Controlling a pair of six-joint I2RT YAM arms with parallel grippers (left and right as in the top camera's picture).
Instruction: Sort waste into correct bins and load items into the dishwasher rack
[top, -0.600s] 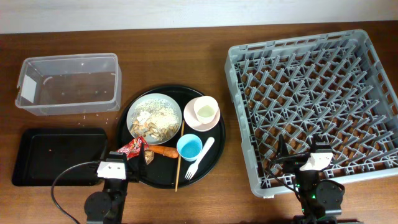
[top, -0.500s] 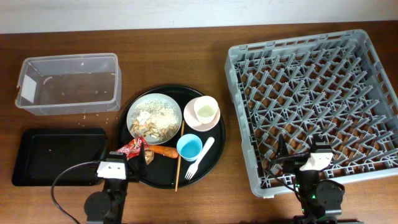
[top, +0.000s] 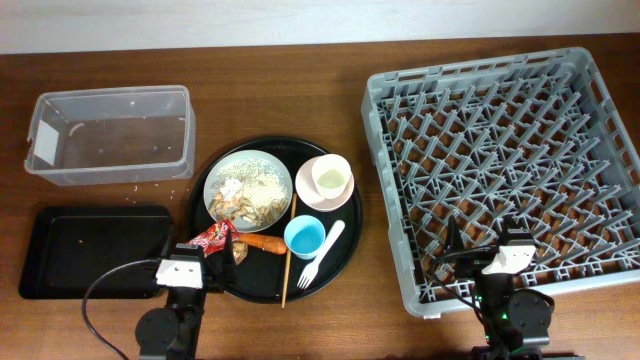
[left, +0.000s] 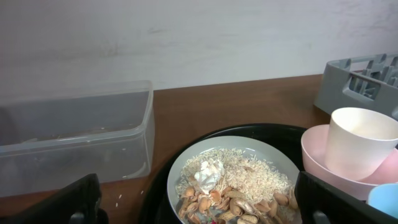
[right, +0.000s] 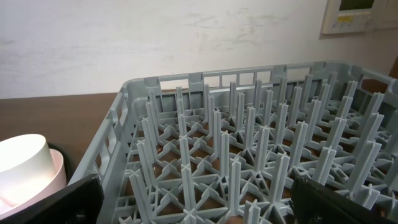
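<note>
On the round black tray (top: 345, 250) sit a pale plate (top: 248, 190) of beige scraps with a white scrap (left: 208, 174), a pink bowl (top: 312, 192) holding a cream cup (top: 330, 178), a blue cup (top: 304, 238), a white fork (top: 322, 255), a chopstick (top: 288, 255), a carrot piece (top: 265, 241) and a red wrapper (top: 212, 236). My left gripper (top: 205, 254) is open and empty at the tray's near-left edge, facing the plate (left: 233, 177). My right gripper (top: 485, 250) is open and empty over the grey rack's (top: 505, 170) near edge.
The clear tub (top: 110, 135) stands at the back left, with a few crumbs around it. The shallow black tray (top: 95, 250) lies at the front left. In the right wrist view the rack's pegs (right: 249, 137) fill the space ahead.
</note>
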